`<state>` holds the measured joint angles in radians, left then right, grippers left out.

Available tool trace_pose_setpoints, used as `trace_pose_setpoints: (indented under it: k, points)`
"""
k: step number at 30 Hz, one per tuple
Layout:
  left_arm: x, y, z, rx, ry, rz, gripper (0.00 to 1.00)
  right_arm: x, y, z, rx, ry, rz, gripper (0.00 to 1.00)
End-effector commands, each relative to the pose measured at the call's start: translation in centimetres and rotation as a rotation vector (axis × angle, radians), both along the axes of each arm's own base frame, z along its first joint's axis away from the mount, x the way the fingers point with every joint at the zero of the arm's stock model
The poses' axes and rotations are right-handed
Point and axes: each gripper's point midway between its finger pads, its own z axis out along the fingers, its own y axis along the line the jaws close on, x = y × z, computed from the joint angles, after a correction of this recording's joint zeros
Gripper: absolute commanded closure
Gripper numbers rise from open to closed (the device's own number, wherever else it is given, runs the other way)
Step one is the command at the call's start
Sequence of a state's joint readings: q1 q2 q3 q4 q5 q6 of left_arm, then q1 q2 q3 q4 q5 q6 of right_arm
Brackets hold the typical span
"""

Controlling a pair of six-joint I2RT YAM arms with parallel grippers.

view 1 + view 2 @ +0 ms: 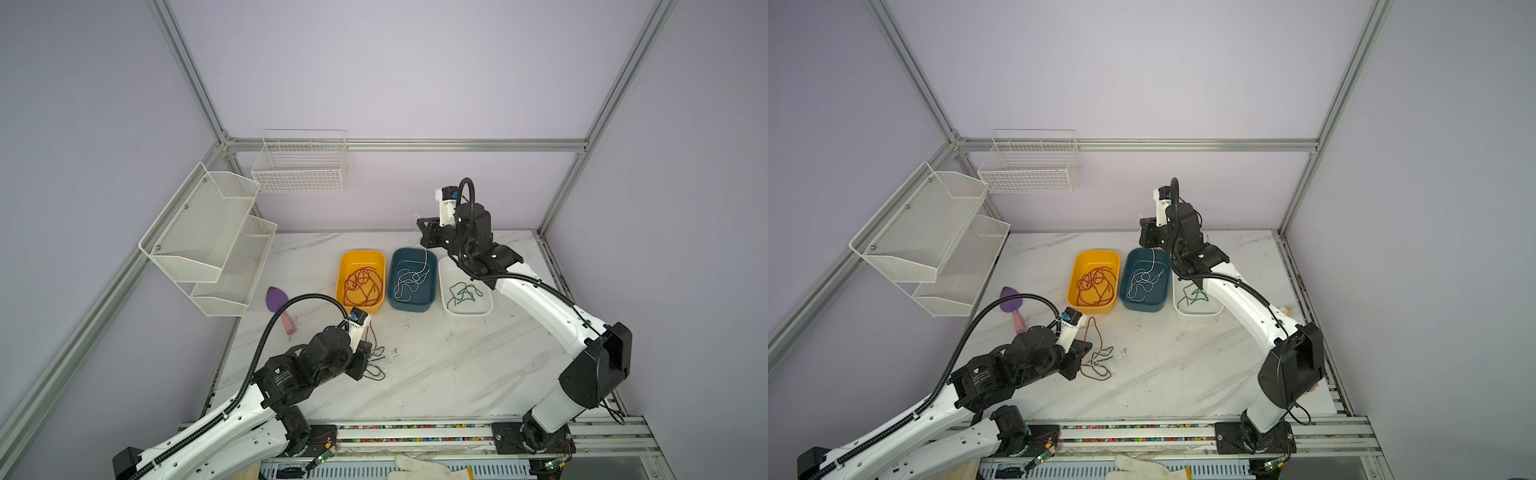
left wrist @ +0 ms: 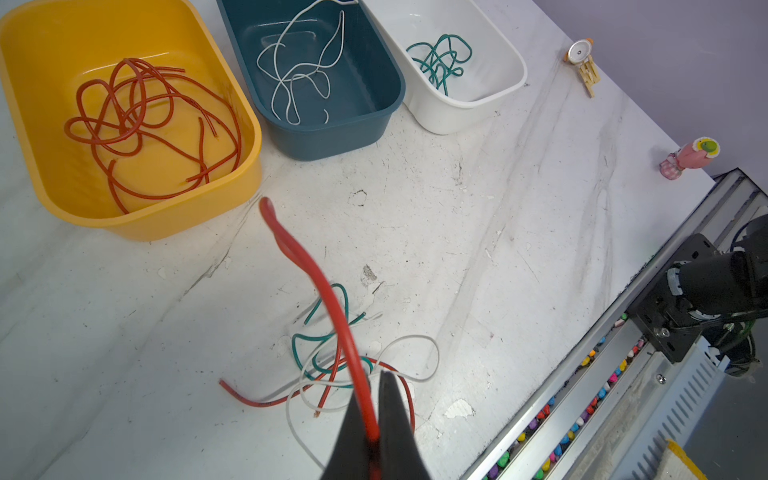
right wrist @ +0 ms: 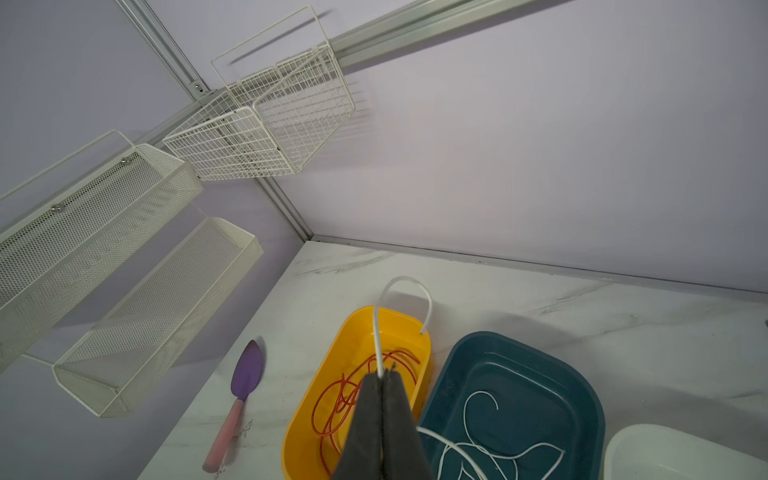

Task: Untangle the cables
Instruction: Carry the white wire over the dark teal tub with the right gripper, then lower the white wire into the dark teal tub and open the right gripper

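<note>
**Left tool (image 2: pixel 374 401) on red, right tool (image 3: pixel 382 376) on white**

Low over the near-left counter (image 1: pixel 436 365), the left tool was clamped on a red cable (image 2: pixel 316 282), just above a tangle (image 2: pixel 332 357) of red, green and white cables. The right tool, raised over the far end of the blue tub (image 1: pixel 411 305), pinched a white cable (image 3: pixel 376 332) that hung into that tub. Red loops (image 1: pixel 361 284) lay in the yellow tub (image 1: pixel 341 270), green ones (image 1: pixel 463 293) in the white tub (image 1: pixel 469 311).

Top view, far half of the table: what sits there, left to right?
purple trowel → yellow tray holding red cables → teal tray holding white cables → white tray holding green cables
</note>
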<state>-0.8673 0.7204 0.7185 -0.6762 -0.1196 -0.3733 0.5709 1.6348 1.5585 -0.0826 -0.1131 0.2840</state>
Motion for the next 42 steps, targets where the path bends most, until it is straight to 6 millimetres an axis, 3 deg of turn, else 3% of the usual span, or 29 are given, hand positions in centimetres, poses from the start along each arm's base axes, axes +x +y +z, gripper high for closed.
trace_pose_setpoints:
  k: [1, 16, 23, 34, 42]
  points:
    - [0.0, -0.5, 1.3, -0.022, -0.034, -0.028, 1.00, 1.0, -0.1, -1.7, 0.022, 0.019, -0.026, 1.00]
    - [0.0, -0.6, 1.2, -0.019, -0.030, -0.035, 1.00, 3.5, 1.2, -17.0, -0.120, 0.255, -0.045, 1.00]
    - [0.0, -0.6, 1.4, -0.020, -0.037, -0.035, 1.00, 4.3, 1.3, -22.1, -0.174, 0.319, -0.055, 1.00]
    - [0.1, -0.5, 1.3, -0.014, -0.037, -0.031, 1.00, 5.0, 0.9, -25.8, -0.182, 0.383, -0.070, 1.00]
    - [0.1, -0.5, 1.2, -0.009, -0.035, -0.028, 1.00, 5.4, 0.5, -26.0, -0.173, 0.403, -0.094, 1.00]
